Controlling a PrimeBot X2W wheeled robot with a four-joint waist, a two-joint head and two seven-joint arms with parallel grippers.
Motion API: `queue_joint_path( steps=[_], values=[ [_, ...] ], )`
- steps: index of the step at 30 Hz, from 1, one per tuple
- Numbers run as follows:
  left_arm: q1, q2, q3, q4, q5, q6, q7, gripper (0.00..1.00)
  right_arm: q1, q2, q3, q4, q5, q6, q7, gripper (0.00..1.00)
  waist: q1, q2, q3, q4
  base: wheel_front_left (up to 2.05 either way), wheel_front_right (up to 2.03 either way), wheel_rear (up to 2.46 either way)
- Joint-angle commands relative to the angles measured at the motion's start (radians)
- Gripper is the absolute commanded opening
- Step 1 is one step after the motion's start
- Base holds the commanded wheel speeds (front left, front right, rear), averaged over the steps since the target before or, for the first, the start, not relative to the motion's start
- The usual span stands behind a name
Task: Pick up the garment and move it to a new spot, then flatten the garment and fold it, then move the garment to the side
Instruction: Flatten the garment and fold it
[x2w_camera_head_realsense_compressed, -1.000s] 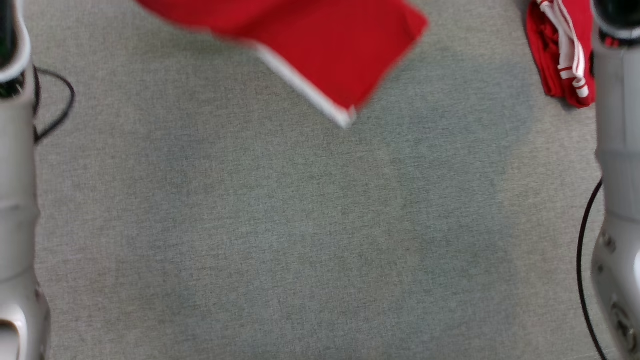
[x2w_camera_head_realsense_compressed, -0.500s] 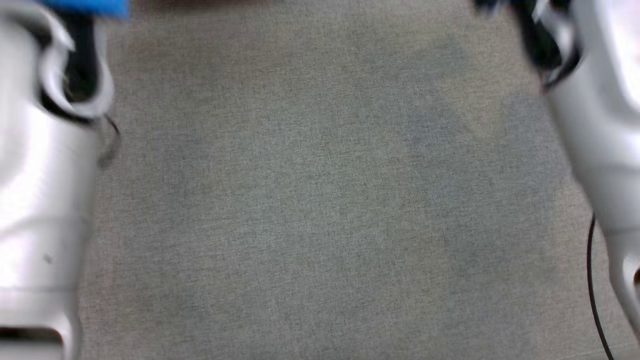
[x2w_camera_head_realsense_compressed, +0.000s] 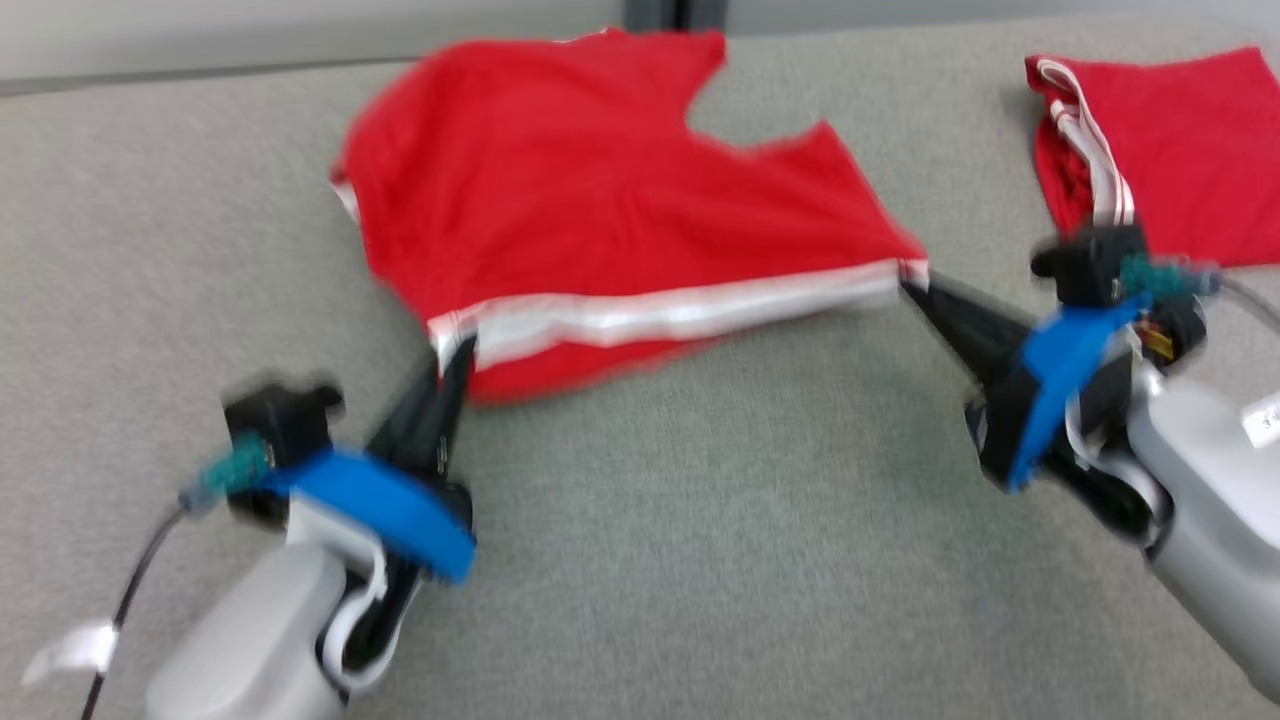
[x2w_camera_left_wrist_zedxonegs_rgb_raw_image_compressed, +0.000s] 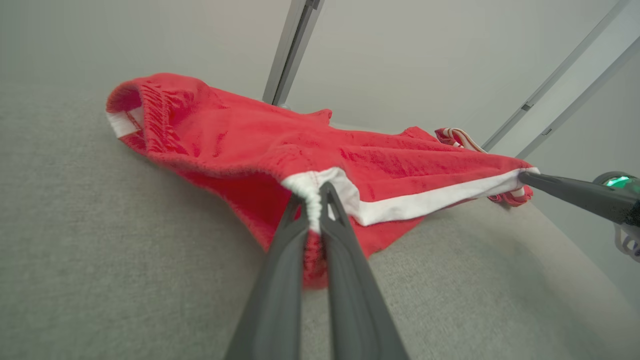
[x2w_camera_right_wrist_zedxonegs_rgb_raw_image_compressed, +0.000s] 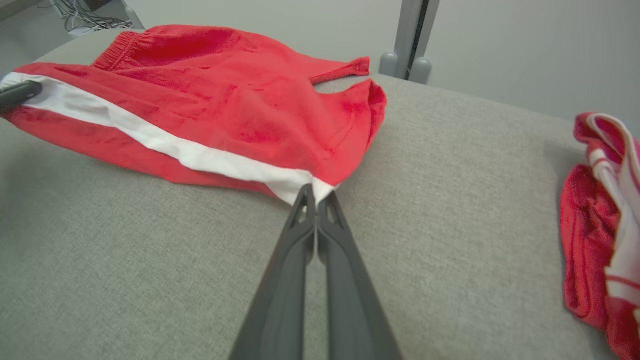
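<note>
The garment (x2w_camera_head_realsense_compressed: 600, 210) is a pair of red shorts with a white side stripe, stretched out on the grey table. My left gripper (x2w_camera_head_realsense_compressed: 455, 350) is shut on the stripe's left end, and the pinched white band (x2w_camera_left_wrist_zedxonegs_rgb_raw_image_compressed: 312, 192) bunches between its fingers. At the stripe's right end my right gripper (x2w_camera_head_realsense_compressed: 915, 285) is shut on the garment's corner (x2w_camera_right_wrist_zedxonegs_rgb_raw_image_compressed: 315, 187). The stripe runs taut between the two grippers, slightly above the table. The far part of the garment (x2w_camera_right_wrist_zedxonegs_rgb_raw_image_compressed: 200, 60) rests on the cloth surface.
A second red garment with white stripes (x2w_camera_head_realsense_compressed: 1140, 150) lies folded at the table's far right, close to my right arm (x2w_camera_head_realsense_compressed: 1200, 460). A grey wall and a metal post (x2w_camera_left_wrist_zedxonegs_rgb_raw_image_compressed: 292, 50) stand behind the table. Open grey tabletop (x2w_camera_head_realsense_compressed: 700, 560) stretches in front.
The head camera has swung up, so the whole picture has shifted. Both grippers and the whole garment have come into view; earlier only a hanging red corner and pale forearms showed.
</note>
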Motion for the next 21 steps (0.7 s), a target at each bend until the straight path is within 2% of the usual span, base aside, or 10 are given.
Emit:
queue_joint_path(
  steps=[1,3,6,10,17,21],
  values=[
    [0.076,0.024,-0.027,-0.036,-0.013,-0.007,-0.006,0.0,0.071,-0.052,0.019,-0.056,0.03,0.0,0.037,0.0,0.0002,0.0001,-0.056,-0.009,0.0,0.0,0.0],
    [0.109,0.037,-0.042,-0.055,-0.015,-0.007,-0.007,0.0,0.106,-0.076,0.02,-0.08,0.049,0.0,0.057,0.0,0.0002,0.0001,-0.078,-0.004,0.0,0.0,0.0],
    [0.202,0.082,-0.072,-0.105,-0.024,-0.006,-0.006,0.0,0.212,-0.146,0.013,-0.163,0.092,0.0,0.131,0.0,0.0002,0.0001,-0.128,0.007,0.0,0.0,0.0],
    [0.309,0.138,-0.103,-0.184,-0.049,-0.007,0.011,0.0,0.374,-0.224,-0.051,-0.268,0.146,0.0,0.22,0.0,0.0002,0.0001,-0.174,0.025,0.0,0.0,0.0],
    [0.469,0.259,-0.129,-0.411,-0.106,0.05,0.095,0.0,0.674,-0.304,-0.268,-0.46,0.183,0.0,0.371,0.0,0.0002,0.0001,-0.192,0.035,0.0,0.0,0.0],
    [0.54,0.297,-0.119,-0.543,-0.145,0.097,0.107,0.0,0.82,-0.283,-0.455,-0.571,0.135,0.0,0.459,0.0,0.0002,0.0001,-0.189,0.038,0.0,0.0,0.0]
  ],
)
